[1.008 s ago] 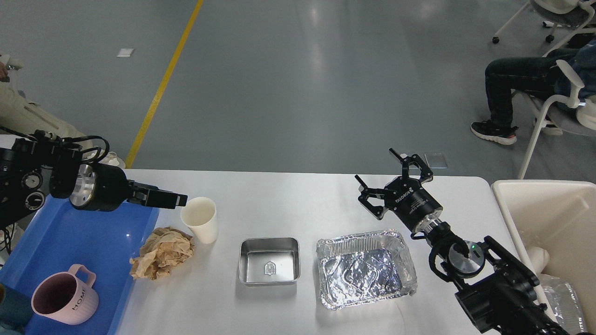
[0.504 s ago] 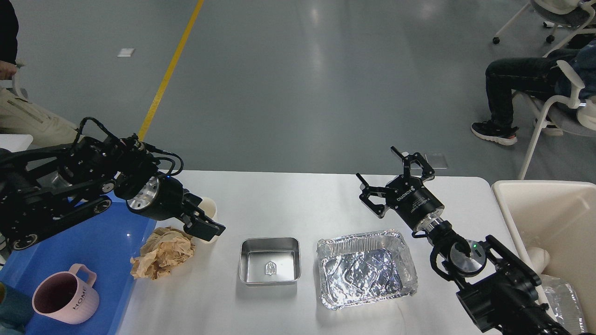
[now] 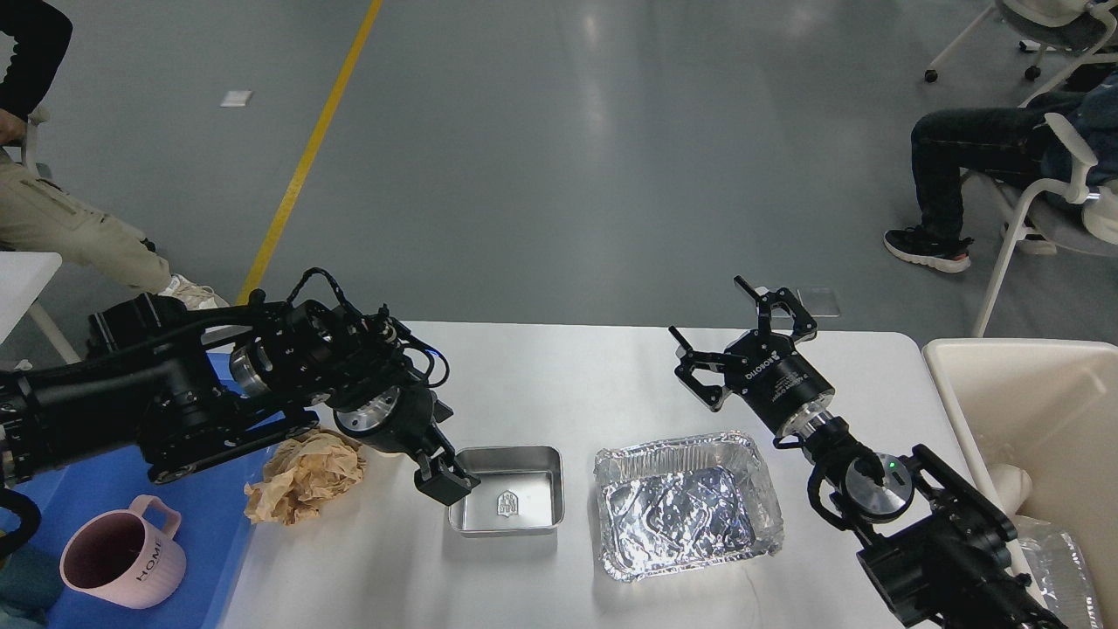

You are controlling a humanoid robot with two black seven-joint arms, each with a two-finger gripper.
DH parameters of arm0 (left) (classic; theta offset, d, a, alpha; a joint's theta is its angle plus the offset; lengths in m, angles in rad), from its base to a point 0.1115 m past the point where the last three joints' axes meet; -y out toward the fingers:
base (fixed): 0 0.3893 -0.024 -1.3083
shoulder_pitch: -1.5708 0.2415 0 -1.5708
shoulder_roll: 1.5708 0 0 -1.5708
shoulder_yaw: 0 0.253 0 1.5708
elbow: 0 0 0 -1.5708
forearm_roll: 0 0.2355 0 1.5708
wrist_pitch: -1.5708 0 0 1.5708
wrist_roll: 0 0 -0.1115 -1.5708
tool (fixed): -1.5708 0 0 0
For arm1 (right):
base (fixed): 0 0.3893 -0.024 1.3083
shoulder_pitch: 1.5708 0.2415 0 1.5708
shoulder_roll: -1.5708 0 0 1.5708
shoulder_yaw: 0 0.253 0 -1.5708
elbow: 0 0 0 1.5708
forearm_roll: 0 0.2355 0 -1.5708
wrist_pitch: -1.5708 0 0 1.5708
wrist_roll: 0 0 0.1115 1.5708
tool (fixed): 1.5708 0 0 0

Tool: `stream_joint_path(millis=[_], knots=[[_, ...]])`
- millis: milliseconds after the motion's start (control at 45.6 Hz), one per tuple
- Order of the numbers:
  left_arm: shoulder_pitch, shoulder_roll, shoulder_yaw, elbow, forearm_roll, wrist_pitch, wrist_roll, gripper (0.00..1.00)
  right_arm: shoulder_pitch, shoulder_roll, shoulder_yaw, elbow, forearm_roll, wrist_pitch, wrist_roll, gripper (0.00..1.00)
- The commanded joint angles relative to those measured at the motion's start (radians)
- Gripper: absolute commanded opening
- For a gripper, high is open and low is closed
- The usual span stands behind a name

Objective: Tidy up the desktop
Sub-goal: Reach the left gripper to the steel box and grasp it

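Your left end effector (image 3: 444,480) hangs at the left side of the small steel tray (image 3: 506,501), and whether its 2 fingers are spread or pressed together can't be told from here. Your right end effector (image 3: 738,336) is spread wide and holds nothing, raised above the white tabletop (image 3: 559,367) behind the crinkled foil tray (image 3: 686,507). On the tabletop's left side, a crumpled brown paper ball (image 3: 305,474) lies beside the blue plastic tray (image 3: 201,507) holding a pink mug (image 3: 122,561).

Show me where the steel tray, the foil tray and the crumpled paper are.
steel tray (image 3: 515,511): head view, its inner floor.
foil tray (image 3: 677,515): head view, its wrinkled floor.
crumpled paper (image 3: 306,476): head view, its middle.
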Motion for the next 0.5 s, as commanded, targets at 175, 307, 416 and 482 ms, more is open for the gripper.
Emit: stream_joint_path(millis=[175, 307, 416, 482], knots=[[-0.033, -0.117, 0.135, 0.018, 0.003, 0.001, -0.005, 0.96, 0.0, 0.001, 0.001, 0.001, 0.0, 0.0, 0.0, 1.0], [-0.039, -0.146, 0.185, 0.026, 0.008, 0.001, -0.005, 0.96, 0.0, 0.0, 0.001, 0.009, 0.0, 0.0, 0.0, 1.0], [-0.034, -0.171, 0.216, 0.053, 0.031, 0.003, -0.011, 0.96, -0.006, 0.0, 0.005, 0.015, 0.0, 0.0, 0.0, 1.0], [-0.028, -0.189, 0.219, 0.082, 0.037, 0.009, -0.033, 0.94, -0.007, 0.0, 0.005, 0.017, 0.0, 0.0, 0.0, 1.0]])
